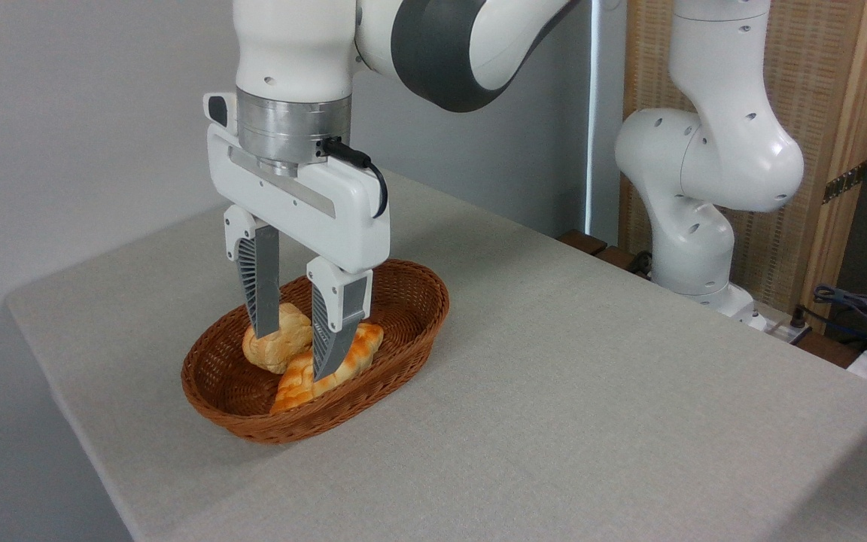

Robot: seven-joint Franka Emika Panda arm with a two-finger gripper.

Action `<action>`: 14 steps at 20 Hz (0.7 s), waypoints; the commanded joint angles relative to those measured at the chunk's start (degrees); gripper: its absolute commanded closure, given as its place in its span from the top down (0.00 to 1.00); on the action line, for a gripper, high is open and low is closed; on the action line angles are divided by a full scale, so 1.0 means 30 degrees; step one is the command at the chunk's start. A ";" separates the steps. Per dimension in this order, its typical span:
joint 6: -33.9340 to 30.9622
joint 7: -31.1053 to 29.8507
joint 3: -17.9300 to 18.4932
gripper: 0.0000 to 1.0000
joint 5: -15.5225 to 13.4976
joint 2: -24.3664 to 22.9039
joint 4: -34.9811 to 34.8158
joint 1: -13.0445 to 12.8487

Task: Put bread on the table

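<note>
At the left of the frame the grey table [554, 391] ends in a rounded corner, bare cloth running up to the basket [411, 316] at lower centre-left. The bread [283, 348] sits in the basket's left half, leaning against the orange braided loaf [351, 361] that lies lengthwise beside it, so neither lies flat. The gripper [294, 352] hangs straight down from the upper left of the frame, its fingers [262, 290] spread apart and held above the basket; the left finger stands in front of the bread and the right one seems to lie over the loaf, so the bread looks bracketed rather than squeezed. Whether either pad touches it cannot be told. That vertical pose suits a lift clear of the wicker rim. Right of the basket lies open tabletop, likely the drop spot, and the arm's base [697, 256] stands at the far right edge.
</note>
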 commanded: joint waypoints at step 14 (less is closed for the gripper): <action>0.0337 -0.0096 -0.0047 1.00 0.0585 -0.0075 0.0481 -0.0116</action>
